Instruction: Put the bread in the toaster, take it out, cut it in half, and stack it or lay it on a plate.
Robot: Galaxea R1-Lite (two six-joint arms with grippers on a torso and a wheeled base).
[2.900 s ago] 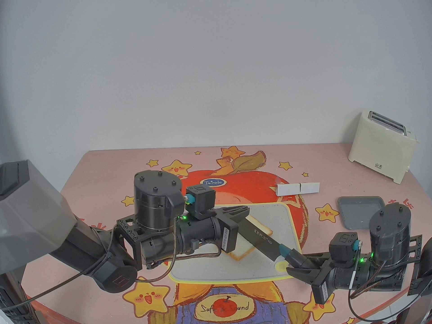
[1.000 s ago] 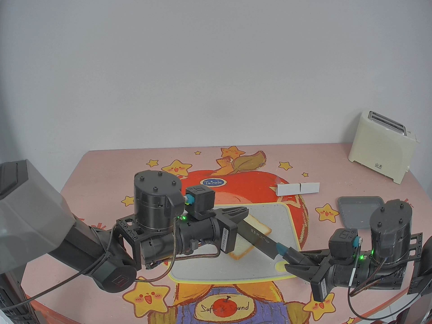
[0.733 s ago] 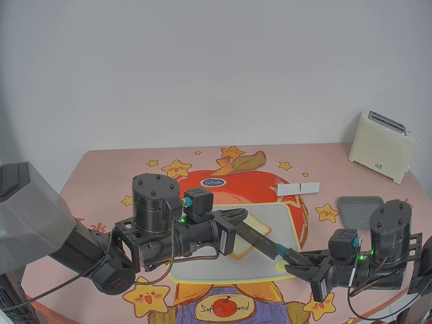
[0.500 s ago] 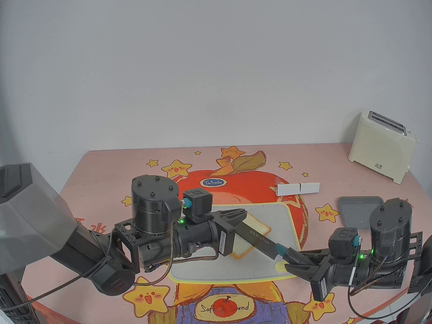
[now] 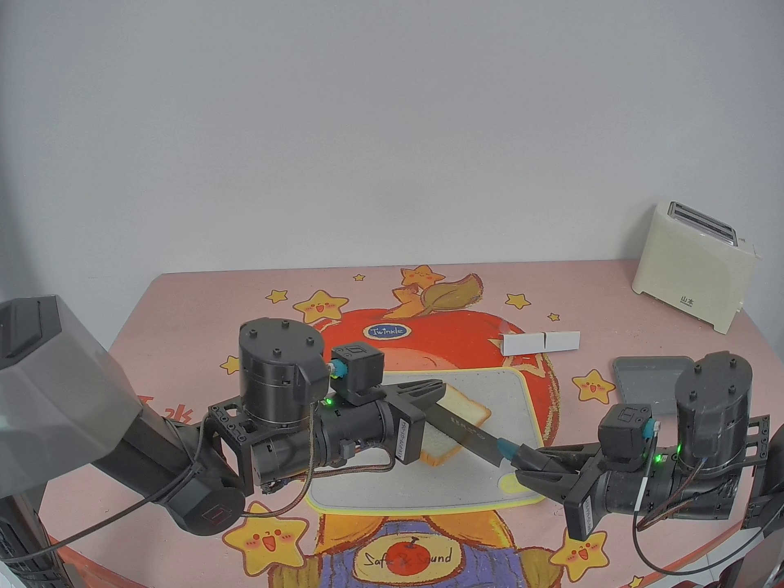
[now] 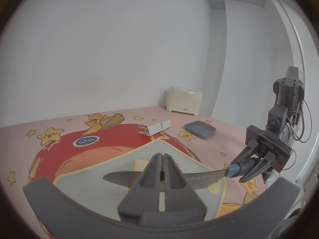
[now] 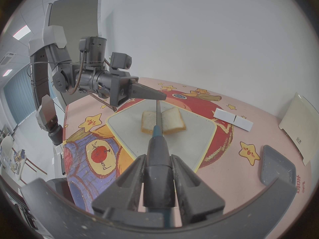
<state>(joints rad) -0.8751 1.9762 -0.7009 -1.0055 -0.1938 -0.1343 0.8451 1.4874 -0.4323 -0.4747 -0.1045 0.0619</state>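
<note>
The board (image 5: 482, 490) lies on the tabletop (image 5: 196, 312), near its front, with the bread (image 5: 467, 407) on it. The knife (image 5: 461, 432) crosses the bread, its handle to the right in the right gripper (image 5: 523, 462). The left gripper (image 5: 438, 387) is above the bread's left side. The plate (image 5: 649, 377) lies right of the board, and the toaster (image 5: 694, 267) stands behind it.

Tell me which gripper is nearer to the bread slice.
Left. The left gripper is directly above the bread slice; the right gripper sits back at the cutting board's edge, holding the knife by its handle.
</note>
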